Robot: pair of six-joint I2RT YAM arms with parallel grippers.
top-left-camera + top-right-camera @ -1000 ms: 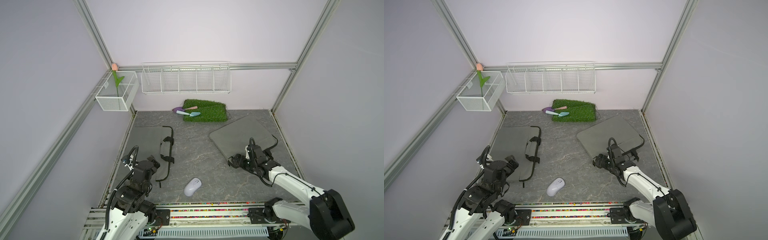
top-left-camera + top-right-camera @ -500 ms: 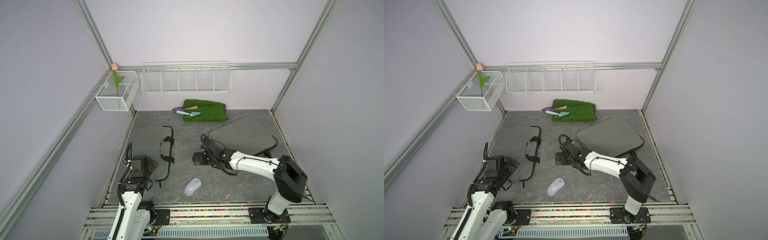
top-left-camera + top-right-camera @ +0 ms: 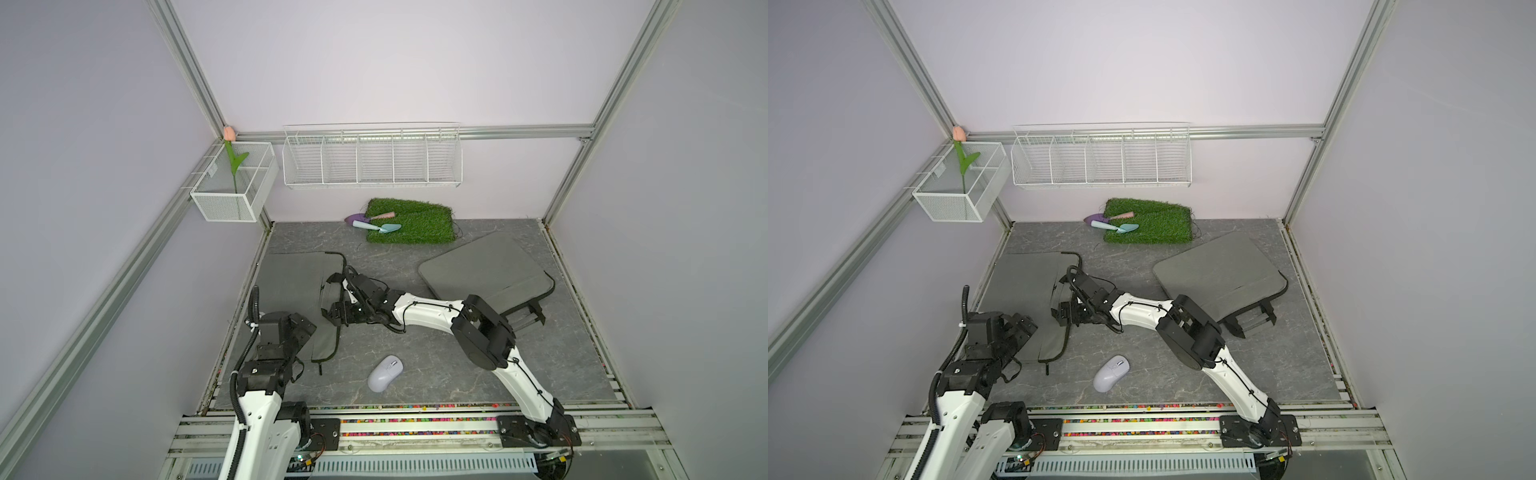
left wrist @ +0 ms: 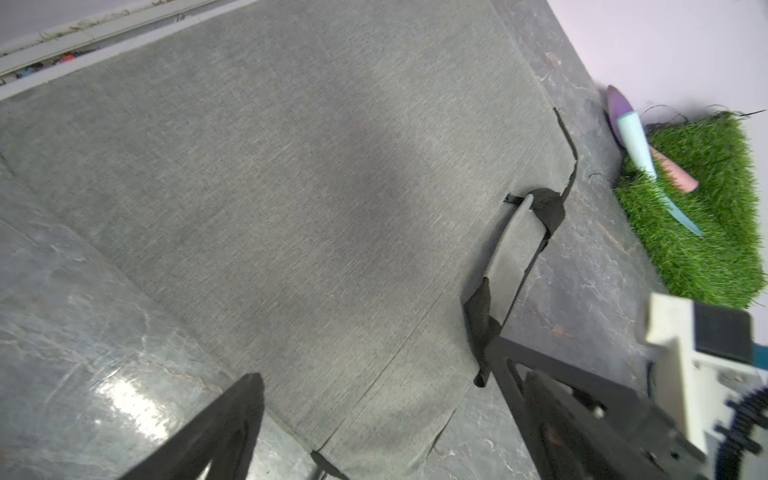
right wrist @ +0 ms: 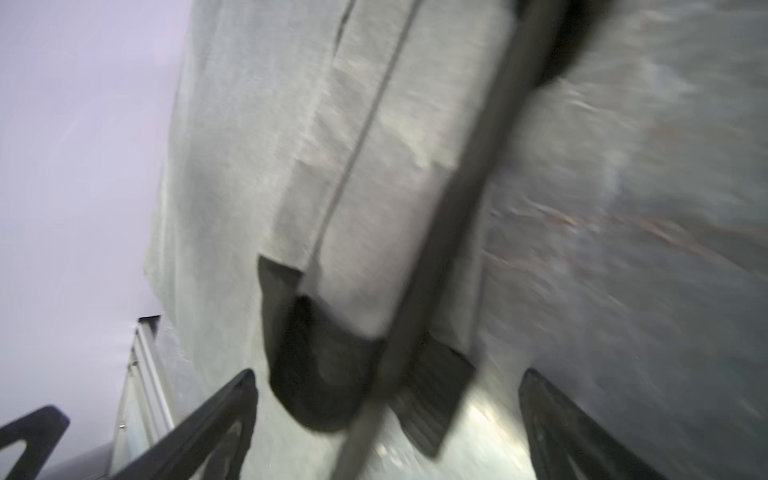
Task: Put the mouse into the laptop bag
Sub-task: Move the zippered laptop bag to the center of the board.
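Near the tabletop's front edge, left of centre, the mouse (image 3: 385,373) is laid flat, clear of both grippers and of the laptop bag (image 3: 291,286). Its long axis is set diagonally, wheel end aimed at the far-right corner. Dark marks by the wheel are too small to be read. The laptop bag is laid flat along the left edge, with its black handle strap (image 4: 547,210) on the side facing centre. The right gripper (image 5: 388,374) is placed at that strap with jaws spread wide. The strap is seen between the fingers in the blurred right wrist view, but contact cannot be told. The left gripper (image 4: 374,361) is held over the bag's near end, jaws wide, nothing gripped. A second grey bag (image 3: 484,270) is laid toward the right edge, its near corner hidden by the right arm's elbow. At the back edge a grass mat (image 3: 415,232) is set, with a purple trowel (image 3: 357,218) and a teal trowel (image 3: 376,227) across its left side. A wire rack (image 3: 372,166) and a mesh basket (image 3: 224,205) holding a tulip (image 3: 229,134) are hung on the walls.
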